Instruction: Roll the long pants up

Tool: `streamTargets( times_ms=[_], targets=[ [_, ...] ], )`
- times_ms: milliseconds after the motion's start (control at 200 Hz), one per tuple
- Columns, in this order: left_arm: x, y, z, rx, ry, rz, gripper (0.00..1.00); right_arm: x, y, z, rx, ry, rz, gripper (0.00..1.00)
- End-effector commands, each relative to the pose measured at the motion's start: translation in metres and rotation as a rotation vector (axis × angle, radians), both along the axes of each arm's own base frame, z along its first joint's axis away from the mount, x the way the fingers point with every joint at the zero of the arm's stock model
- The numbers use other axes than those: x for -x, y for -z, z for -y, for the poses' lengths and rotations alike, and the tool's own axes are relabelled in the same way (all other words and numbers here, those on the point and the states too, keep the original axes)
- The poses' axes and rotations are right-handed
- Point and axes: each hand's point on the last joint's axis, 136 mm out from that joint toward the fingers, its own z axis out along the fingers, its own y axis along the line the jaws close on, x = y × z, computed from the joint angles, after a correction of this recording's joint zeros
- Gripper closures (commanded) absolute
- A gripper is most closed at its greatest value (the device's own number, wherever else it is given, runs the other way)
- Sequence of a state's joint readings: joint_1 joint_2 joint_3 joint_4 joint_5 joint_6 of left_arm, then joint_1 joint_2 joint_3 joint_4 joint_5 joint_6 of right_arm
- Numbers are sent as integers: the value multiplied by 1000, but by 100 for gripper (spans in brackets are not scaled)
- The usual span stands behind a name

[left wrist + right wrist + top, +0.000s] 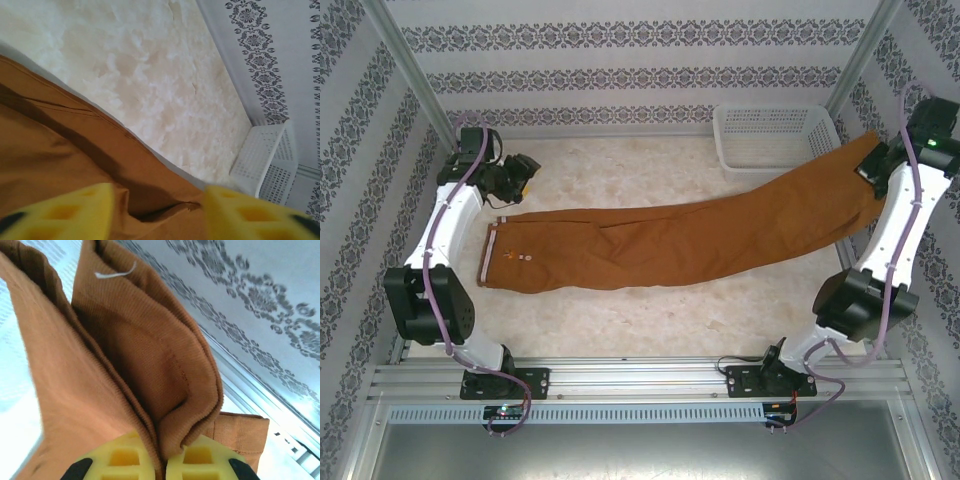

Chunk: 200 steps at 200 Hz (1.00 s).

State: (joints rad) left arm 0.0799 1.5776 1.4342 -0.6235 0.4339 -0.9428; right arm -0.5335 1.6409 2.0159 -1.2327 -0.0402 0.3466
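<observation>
Brown pants (670, 240) stretched across the table (650, 320), our right gripper (161, 462) clenched on the leg ends, our left gripper (160, 202) open in the air near the waist.

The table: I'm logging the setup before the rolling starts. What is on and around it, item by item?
long pants: one, rust-brown, stretched lengthwise across the table, striped waistband at the left, leg ends at the far right by the basket's corner
basket: one, white, far right of the table
table: one, cream mottled top
walls: three, white with grey floral bands, around the table
left gripper: one, yellow fingers, jaws apart over the pants' fabric
right gripper: one, yellow fingers, shut on the leg ends
</observation>
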Motion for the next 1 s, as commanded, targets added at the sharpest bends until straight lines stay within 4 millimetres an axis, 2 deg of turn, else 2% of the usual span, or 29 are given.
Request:
streamTargets(
  times_ms=[0, 105, 210, 260, 350, 420, 435, 585, 769, 804, 894, 994],
  targets=[
    [19, 8, -3, -32, 1, -57, 100, -5, -24, -33, -96, -65, 82, 100],
    [27, 11, -4, -44, 1, -74, 100, -22, -56, -92, -225, -199, 223, 100],
    [31, 8, -6, -53, -10, -70, 100, -40, -78, -188, -332, -406, 327, 100],
    [32, 4, -6, -56, -14, -63, 100, -47, -86, -242, -422, -517, 381, 100],
    [34, -8, -8, -72, -16, -43, 100, -52, -90, -323, -559, -655, 432, 100],
    [36, -21, -13, -100, -26, -24, 100, -51, -90, -375, -599, -741, 437, 100],
    [36, -25, -14, -109, -31, -19, 100, -49, -89, -391, -607, -772, 432, 100],
    [35, -67, -37, -195, -102, 49, 100, -44, -76, -492, -685, -935, 389, 100],
    [37, -111, -56, -213, -170, 128, 100, -44, -52, -598, -792, -1075, 314, 100],
    [38, -116, -59, -211, -178, 138, 100, -45, -43, -614, -814, -1084, 282, 100],
    [43, -124, -63, -209, -194, 154, 100, -40, -37, -651, -853, -1123, 253, 100],
    [53, -125, -68, -213, -209, 147, 100, -31, -21, -685, -899, -1147, 203, 100]
  ],
)
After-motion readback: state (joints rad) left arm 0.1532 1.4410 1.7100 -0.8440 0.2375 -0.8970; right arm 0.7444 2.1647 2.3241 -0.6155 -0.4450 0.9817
